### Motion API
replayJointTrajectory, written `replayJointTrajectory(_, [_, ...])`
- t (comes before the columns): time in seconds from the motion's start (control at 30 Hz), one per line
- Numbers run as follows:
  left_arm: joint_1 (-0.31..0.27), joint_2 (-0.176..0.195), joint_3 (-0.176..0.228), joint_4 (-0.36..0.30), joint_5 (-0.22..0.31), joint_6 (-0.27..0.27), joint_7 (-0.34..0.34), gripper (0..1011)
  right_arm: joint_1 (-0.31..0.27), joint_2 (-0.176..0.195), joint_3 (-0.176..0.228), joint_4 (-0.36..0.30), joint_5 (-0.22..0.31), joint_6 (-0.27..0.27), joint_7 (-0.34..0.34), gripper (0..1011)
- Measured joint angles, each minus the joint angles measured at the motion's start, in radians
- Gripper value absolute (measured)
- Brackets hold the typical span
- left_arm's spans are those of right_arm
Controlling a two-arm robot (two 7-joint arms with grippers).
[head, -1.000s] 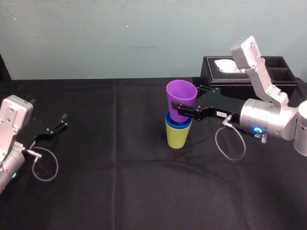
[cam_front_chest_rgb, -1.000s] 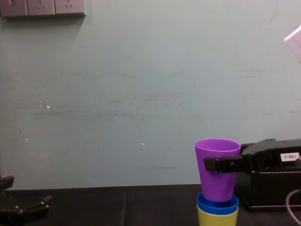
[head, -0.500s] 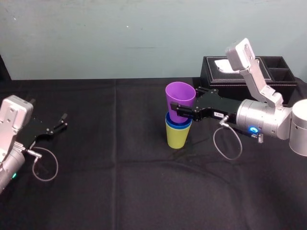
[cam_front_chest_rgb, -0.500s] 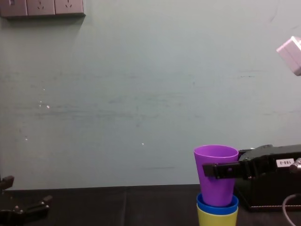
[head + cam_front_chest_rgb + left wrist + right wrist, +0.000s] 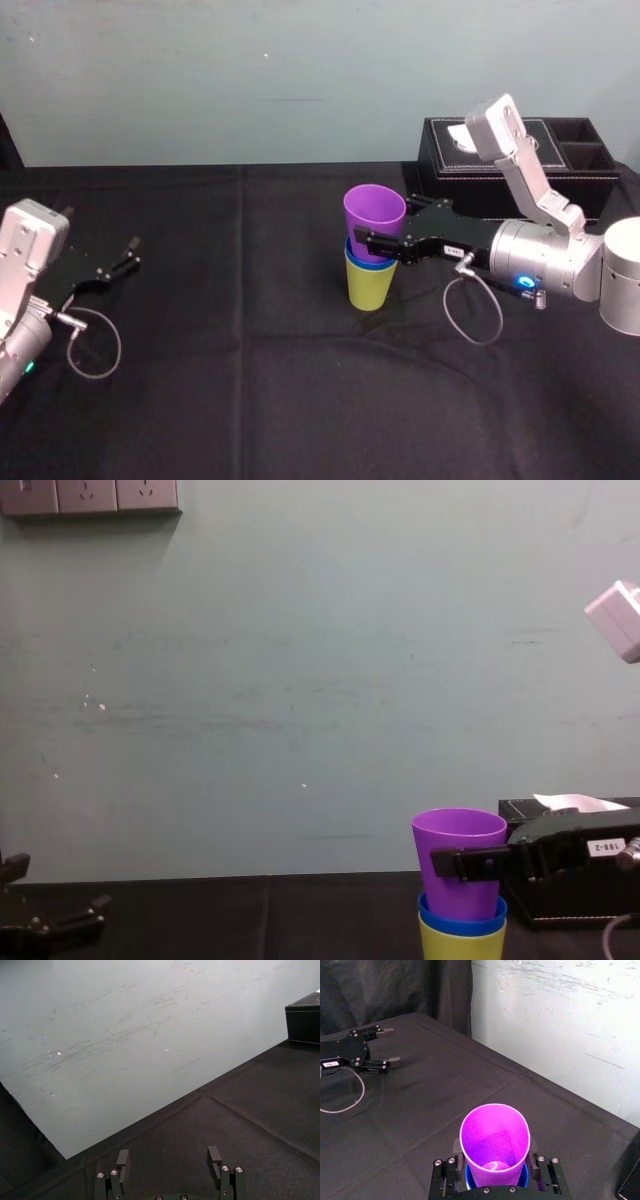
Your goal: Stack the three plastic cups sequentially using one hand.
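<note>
Nearest the robot lies the black tablecloth. The left gripper is parked low over it, well apart from the working pincer on its left side, with its fingers spread and nothing between them.

Farther out, the right gripper reaches in level over the cloth and is clenched on the purple plastic cup, one jaw on each side of the cup's wall about halfway down. In the right wrist view the black fingers flank the purple cup, which is upright with its mouth open.

Directly under the jaws, the purple cup's base sits inside the blue plastic cup, of which only the rim band shows. That cup is nested in the lime yellow-green plastic cup, which stands on the cloth below the pincer. In the chest view the three rise in one upright stack: yellow-green, blue, purple.

Behind the gripper's wrist stands a black tissue box with a white tissue at its top, and beyond it the pale wall.
</note>
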Motion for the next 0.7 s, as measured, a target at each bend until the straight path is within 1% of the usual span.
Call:
replayJointTrajectory(0.2, [0.0, 0.0, 0.0, 0.0, 0.0, 0.0, 0.0, 1012, 0.0, 0.0, 0.0, -0.001, 0.0, 0.0, 0.001, 728])
replayJointTrajectory(0.27, [0.0, 0.0, 0.0, 0.0, 0.0, 0.0, 0.0, 1011, 0.0, 0.0, 0.0, -0.001, 0.0, 0.0, 0.001, 750])
replayJointTrajectory(0.33, [0.0, 0.0, 0.0, 0.0, 0.0, 0.0, 0.0, 1012, 0.0, 0.001, 0.0, -0.001, 0.0, 0.0, 0.001, 812])
replayJointTrajectory(0.37, [0.0, 0.0, 0.0, 0.0, 0.0, 0.0, 0.0, 1011, 0.0, 0.001, 0.0, -0.002, 0.0, 0.0, 0.001, 824])
replayJointTrajectory(0.43, [0.0, 0.0, 0.0, 0.0, 0.0, 0.0, 0.0, 1011, 0.0, 0.001, 0.0, -0.002, 0.001, 0.0, 0.001, 895])
replayJointTrajectory(0.5, [0.0, 0.0, 0.0, 0.0, 0.0, 0.0, 0.0, 1012, 0.0, 0.001, 0.0, -0.002, 0.001, 0.0, 0.001, 927])
replayJointTrajectory(0.57, [0.0, 0.0, 0.0, 0.0, 0.0, 0.0, 0.0, 1011, 0.0, 0.001, 0.0, -0.002, 0.001, -0.001, 0.001, 999])
replayJointTrajectory(0.7, [0.0, 0.0, 0.0, 0.0, 0.0, 0.0, 0.0, 1011, 0.0, 0.002, 0.0, -0.003, 0.001, -0.001, 0.001, 1002])
